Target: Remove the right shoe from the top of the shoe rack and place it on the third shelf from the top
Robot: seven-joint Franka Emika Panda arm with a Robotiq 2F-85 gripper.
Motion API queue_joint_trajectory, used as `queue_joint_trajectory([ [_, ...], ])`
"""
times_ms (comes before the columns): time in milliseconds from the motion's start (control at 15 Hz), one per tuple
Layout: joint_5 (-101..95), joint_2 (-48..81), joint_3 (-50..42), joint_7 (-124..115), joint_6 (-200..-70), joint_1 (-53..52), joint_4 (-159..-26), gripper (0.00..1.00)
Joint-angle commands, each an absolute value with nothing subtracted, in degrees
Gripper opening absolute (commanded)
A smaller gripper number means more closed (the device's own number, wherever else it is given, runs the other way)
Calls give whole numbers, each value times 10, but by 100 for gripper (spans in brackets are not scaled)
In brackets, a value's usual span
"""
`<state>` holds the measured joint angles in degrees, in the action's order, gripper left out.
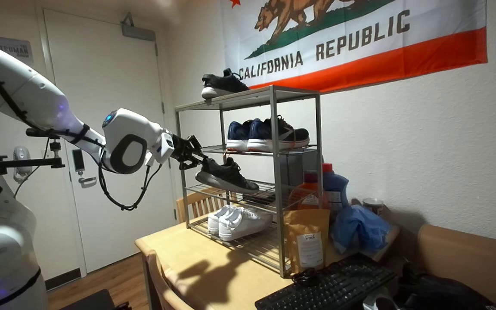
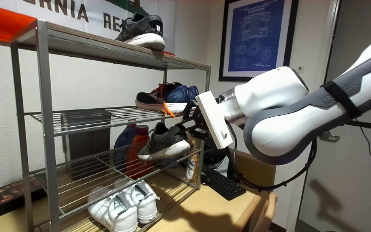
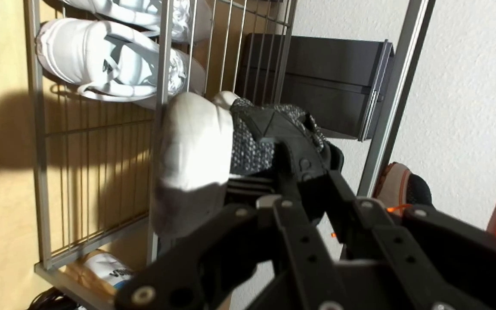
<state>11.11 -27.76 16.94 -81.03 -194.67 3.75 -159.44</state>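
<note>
The right shoe, a black sneaker with a pale sole, shows in both exterior views (image 1: 227,176) (image 2: 164,141) and fills the middle of the wrist view (image 3: 250,148). My gripper (image 1: 203,161) (image 2: 185,127) (image 3: 306,193) is shut on its heel collar. The shoe is tilted, heel raised and toe lower, over the third shelf (image 2: 85,204) of the silver shoe rack (image 1: 277,172) (image 2: 45,129). Its toe is at or just above the wires; I cannot tell whether it touches. Its black twin (image 1: 224,84) (image 2: 144,30) sits on the top.
Dark blue shoes (image 1: 265,133) (image 2: 169,96) stand on the tier above. White shoes (image 1: 239,221) (image 2: 124,206) stand on the bottom tier. Detergent bottles (image 2: 138,151), a dark box (image 3: 317,82) and a pouch (image 1: 308,232) are behind and beside the rack. A keyboard (image 1: 330,286) lies in front.
</note>
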Motion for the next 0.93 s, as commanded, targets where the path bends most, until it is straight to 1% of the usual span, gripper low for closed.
queue_joint_trajectory([
  [0, 108, -260, 168, -802, -2001, 49, -1594, 6],
  [133, 106, -264, 171, -802, -2007, 53, -1594, 6],
  [200, 103, -283, 173, -802, -1981, 57, -1590, 6],
  [867, 106, -270, 181, -815, -1980, 68, -1578, 6],
])
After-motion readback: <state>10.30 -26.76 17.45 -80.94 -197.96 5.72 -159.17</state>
